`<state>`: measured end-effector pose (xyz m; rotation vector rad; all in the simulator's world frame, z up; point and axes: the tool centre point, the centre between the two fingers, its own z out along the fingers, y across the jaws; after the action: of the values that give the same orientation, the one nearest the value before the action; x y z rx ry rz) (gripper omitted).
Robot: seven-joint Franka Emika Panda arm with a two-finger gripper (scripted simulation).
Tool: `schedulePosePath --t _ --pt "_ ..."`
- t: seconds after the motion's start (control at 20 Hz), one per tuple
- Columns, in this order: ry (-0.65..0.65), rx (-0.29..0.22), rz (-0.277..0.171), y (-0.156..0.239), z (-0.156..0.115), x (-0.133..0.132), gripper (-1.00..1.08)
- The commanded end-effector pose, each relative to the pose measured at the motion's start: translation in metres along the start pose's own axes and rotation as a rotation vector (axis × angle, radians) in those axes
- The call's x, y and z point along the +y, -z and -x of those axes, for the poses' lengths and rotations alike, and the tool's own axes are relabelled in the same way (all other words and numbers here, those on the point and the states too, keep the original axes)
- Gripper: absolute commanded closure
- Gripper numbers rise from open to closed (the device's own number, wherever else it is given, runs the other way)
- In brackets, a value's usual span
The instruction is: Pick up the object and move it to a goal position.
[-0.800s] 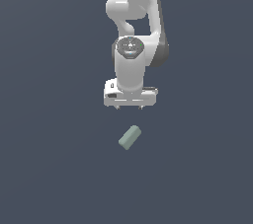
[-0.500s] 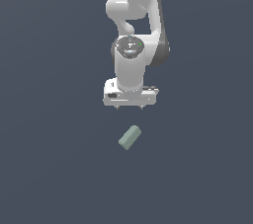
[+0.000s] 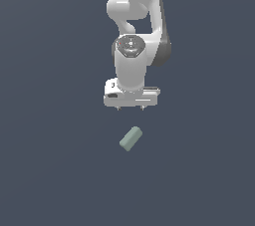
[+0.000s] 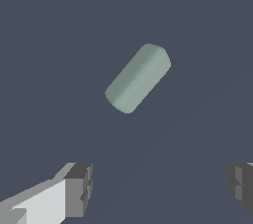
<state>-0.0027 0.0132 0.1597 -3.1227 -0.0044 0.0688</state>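
One pale oblong object (image 3: 131, 138) lies on the dark desk (image 3: 45, 170), a little nearer the camera than the white tool (image 3: 130, 107) in the exterior view, skewed diagonally and untouched. By my reading this is the approach, before any grasp; bare surface runs out left, right, near and far, with no edge showing. In the wrist view the object (image 4: 138, 78) sits ahead of the fingers (image 4: 79, 189), which are spread wide and holding nothing. Next, the tool likely needs to centre over the block and turn to close across its short sides.

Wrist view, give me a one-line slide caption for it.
Open pincer poised apart from the pale grey-green block, which lies untouched at a slant on the dark floor.
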Motion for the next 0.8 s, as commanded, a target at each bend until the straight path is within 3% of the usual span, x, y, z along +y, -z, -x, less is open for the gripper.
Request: schedulePosePath --t 0.0,0.75 --pt "-0.015 0.0 0.0 -0.002 -0.002 0.0 -0.92" --pt "-0.295 0.017 -0.002 -0.034 -0.034 -0.001 -0.92"
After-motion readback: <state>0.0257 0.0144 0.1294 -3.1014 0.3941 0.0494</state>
